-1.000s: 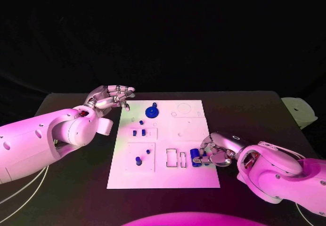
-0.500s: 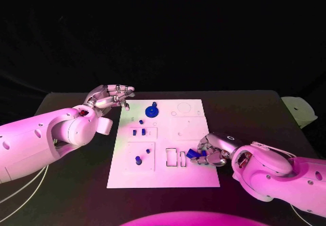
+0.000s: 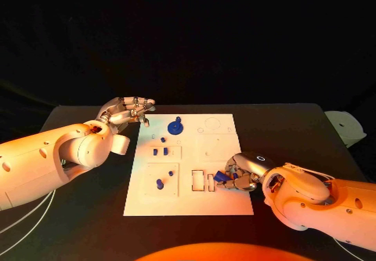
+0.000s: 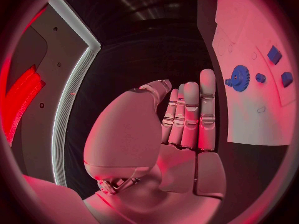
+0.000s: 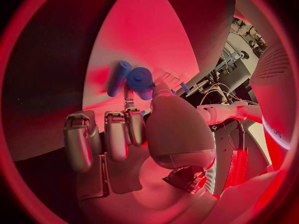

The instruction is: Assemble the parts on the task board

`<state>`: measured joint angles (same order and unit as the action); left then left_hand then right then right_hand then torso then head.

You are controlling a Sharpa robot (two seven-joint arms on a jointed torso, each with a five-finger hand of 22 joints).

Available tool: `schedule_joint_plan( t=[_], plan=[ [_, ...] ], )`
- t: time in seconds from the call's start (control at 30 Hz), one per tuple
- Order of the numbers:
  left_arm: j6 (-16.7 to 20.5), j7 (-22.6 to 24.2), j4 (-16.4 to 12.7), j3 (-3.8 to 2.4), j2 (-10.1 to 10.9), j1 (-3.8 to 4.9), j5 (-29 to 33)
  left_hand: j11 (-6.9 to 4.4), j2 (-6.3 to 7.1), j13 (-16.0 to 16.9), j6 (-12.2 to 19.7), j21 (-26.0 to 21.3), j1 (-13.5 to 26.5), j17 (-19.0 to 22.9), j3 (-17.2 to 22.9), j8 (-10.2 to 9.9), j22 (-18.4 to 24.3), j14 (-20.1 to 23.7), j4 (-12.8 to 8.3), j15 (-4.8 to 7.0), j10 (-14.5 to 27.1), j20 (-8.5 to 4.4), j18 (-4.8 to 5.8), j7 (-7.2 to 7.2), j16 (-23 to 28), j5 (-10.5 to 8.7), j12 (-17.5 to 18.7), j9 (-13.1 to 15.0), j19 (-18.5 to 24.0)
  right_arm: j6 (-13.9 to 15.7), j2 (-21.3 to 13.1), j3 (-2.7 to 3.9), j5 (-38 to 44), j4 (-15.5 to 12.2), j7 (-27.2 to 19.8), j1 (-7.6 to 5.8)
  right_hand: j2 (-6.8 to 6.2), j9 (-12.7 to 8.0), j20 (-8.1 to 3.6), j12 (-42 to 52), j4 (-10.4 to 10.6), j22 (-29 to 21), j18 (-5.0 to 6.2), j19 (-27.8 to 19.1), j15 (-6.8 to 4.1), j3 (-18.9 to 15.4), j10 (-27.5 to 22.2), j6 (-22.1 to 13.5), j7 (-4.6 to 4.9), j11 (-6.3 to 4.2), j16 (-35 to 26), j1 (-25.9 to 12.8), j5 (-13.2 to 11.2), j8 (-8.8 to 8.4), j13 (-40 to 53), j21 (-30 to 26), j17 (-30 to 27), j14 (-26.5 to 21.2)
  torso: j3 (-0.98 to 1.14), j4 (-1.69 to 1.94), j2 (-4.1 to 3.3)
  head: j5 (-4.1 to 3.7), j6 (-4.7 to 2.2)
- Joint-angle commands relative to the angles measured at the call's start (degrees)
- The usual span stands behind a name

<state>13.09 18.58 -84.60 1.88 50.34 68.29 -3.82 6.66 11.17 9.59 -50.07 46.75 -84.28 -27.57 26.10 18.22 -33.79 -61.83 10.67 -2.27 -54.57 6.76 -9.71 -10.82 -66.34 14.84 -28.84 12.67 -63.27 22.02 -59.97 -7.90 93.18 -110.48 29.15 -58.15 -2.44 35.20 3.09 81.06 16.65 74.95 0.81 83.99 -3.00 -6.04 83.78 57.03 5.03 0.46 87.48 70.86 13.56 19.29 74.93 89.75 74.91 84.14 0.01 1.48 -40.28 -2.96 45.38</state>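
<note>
1. While the right hand sits low over the near right part of the task board, it has a blue part pinched at its fingertips, just beside the two narrow rectangular slots cut in the board.
2. Switch to the right wrist view and the grip comes clear: a blue cylinder and a rounder blue piece sit right at the fingers, which curl in together; whether those two are one part or two, I cannot tell. The head view gives a blue cylinder there.
3. Over on the far left, the left hand hangs off the board's far left corner, above the dark tabletop, fingers curled loosely with nothing in them.
4. The left wrist view tells it differently: the left hand's fingers stand straight and pressed side by side, thumb folded alongside, nothing held.
5. That same left wrist view picks out the blue gear on the board with a small blue peg next to it and two blue blocks further along.
6. From the head view, the gear lies at the board's far end, small blue pieces sit in a framed recess on the board's left side, and two more blue pieces stand in the nearer left recess.
</note>
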Motion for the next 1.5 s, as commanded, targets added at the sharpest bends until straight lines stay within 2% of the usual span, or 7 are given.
schedule_joint_plan(
  t=[0.03, 0.27, 0.5, 0.83, 1.07, 1.2, 1.5],
  plan=[
    [-1.0, 0.2, -0.2, -0.04, 0.0, 0.03, 0.3, 0.03, -0.04, 0.1, 0.5, -0.3, 0.7, 0.1, 0.4, 0.2, 0.1, 0.4, -0.1, 0.07, 0.3, 0.25, -0.87, 0.06, 0.3, 0.03, -0.3, 0.1, 0.2, 1.0, 0.1, -0.21, 1.4, -0.2, 0.6, 0.33, 0.97, 0.4, -0.38, 0.6, -0.1, 15.1, -0.81, 6.0, -0.54, 0.1, 1.2, 0.3, -0.59, -0.32, 0.3, 1.9, 0.4, 0.55, 7.5, 0.2, 7.6, 4.5, -0.01, -0.03, 0.07, 0.07, 0.08],
    [-1.0, 0.2, -0.2, -0.04, 0.0, 0.03, 0.3, 0.03, -0.04, 0.1, 0.5, -0.3, 0.7, 0.1, 0.4, 0.2, 0.1, 0.4, -0.1, 0.07, 0.3, 0.25, -0.87, 0.06, 0.3, 0.03, -0.3, 0.1, 0.2, 6.9, -0.9, -0.07, 0.8, -2.4, -0.1, 0.23, 3.48, 1.0, -0.99, 1.7, -0.1, 15.1, -0.81, 6.0, -1.25, 2.4, 2.1, 1.7, -1.57, -1.19, 0.6, 5.6, -1.5, 1.47, 8.6, 0.2, 8.2, 4.6, -0.05, -0.03, 0.17, 0.04, 0.15],
    [-0.9, 0.2, -0.2, -0.04, -0.1, 0.03, 0.3, 0.03, -0.04, 0.1, 0.5, -0.3, 0.7, 0.1, 0.4, 0.2, 0.1, 0.4, -0.1, 0.07, 0.3, 0.25, -0.87, 0.06, 0.3, 0.03, -0.3, 0.1, 0.2, 11.2, -0.6, 0.12, -3.1, -4.1, -1.3, -0.68, 4.36, 1.1, -1.23, 1.9, 0.1, 15.1, -0.81, 6.0, -1.47, 3.5, 2.3, 1.9, -1.75, -1.4, 0.6, 5.9, -1.6, 1.55, 8.9, 0.2, 8.3, 4.6, -0.03, 0.02, 0.1, -0.07, 0.08],
    [-1.0, 0.2, -0.4, -0.04, -0.2, 0.03, 0.3, 0.03, -0.04, 0.1, 0.5, -0.3, 0.7, 0.1, 0.4, 0.2, 0.1, 0.4, -0.1, 0.07, 0.3, 0.25, -0.87, 0.06, 0.3, 0.03, -0.3, 0.1, 0.2, 7.7, 2.8, 0.17, -8.9, -2.9, -2.1, -0.74, 4.68, 1.1, -1.3, 1.9, 0.1, 15.1, -0.81, 6.0, -1.51, 3.8, 2.3, 1.9, -1.76, -1.42, 0.5, 5.5, -1.3, 1.5, 8.9, 0.2, 8.2, 4.6, -0.07, 0.02, 0.07, 0.14, 0.17],
    [-1.1, 0.2, -0.5, -0.04, -0.3, 0.03, 0.4, 0.03, -0.08, 0.1, 0.6, -0.4, 1.0, 0.1, 0.5, 0.3, 0.1, 0.5, -0.1, 0.06, 0.4, 0.26, -0.87, 0.05, 0.3, 0.04, -0.4, 0.1, 0.1, 3.7, 5.2, 0.17, -11.2, -1.5, -2.7, -0.11, 4.13, 1.5, -1.37, 1.4, 0.2, 15.1, -0.81, 6.0, -1.54, 2.6, 2.3, 2.5, -1.8, -1.45, 0.5, 1.3, -0.6, 1.93, 8.7, 0.2, 8.1, 4.6, -0.03, 0.14, 0.07, 0.31, 0.34],
    [-1.1, 0.2, -0.5, -0.04, -0.3, 0.03, 0.5, 0.05, -0.09, 0.1, 0.6, -0.4, 1.1, 0.1, 0.5, 0.3, 0.2, 0.5, 0.0, 0.04, 0.5, 0.27, -0.87, 0.03, 0.3, 0.03, -0.5, 0.1, 0.1, 3.0, 6.1, 0.19, -10.6, -0.7, -2.0, 0.01, 4.13, 2.5, -1.51, 1.5, 0.2, 15.1, -0.81, 6.0, -1.76, -0.7, 2.5, 3.4, -2.23, -1.77, 0.6, -4.4, 1.0, 3.04, 8.8, 0.2, 8.2, 4.6, -0.09, 0.02, 0.08, 0.44, 0.36],
    [-1.1, 0.2, -0.6, -0.04, -0.2, 0.03, 0.5, 0.05, -0.09, 0.1, 0.6, -0.4, 1.1, 0.1, 0.5, 0.3, 0.2, 0.5, 0.0, 0.04, 0.5, 0.27, -0.87, 0.03, 0.3, 0.03, -0.5, 0.1, 0.1, 2.1, 7.3, 0.21, -8.6, 0.7, 0.0, 0.04, 5.03, 3.4, -1.79, 1.5, 0.2, 15.1, -0.81, 6.0, -2.1, -2.2, 2.6, 4.1, -2.72, -2.18, 0.6, -5.6, 0.3, 4.27, 9.0, 0.2, 8.3, 4.6, -0.05, -0.02, -0.02, 0.66, 0.41]
  ],
)
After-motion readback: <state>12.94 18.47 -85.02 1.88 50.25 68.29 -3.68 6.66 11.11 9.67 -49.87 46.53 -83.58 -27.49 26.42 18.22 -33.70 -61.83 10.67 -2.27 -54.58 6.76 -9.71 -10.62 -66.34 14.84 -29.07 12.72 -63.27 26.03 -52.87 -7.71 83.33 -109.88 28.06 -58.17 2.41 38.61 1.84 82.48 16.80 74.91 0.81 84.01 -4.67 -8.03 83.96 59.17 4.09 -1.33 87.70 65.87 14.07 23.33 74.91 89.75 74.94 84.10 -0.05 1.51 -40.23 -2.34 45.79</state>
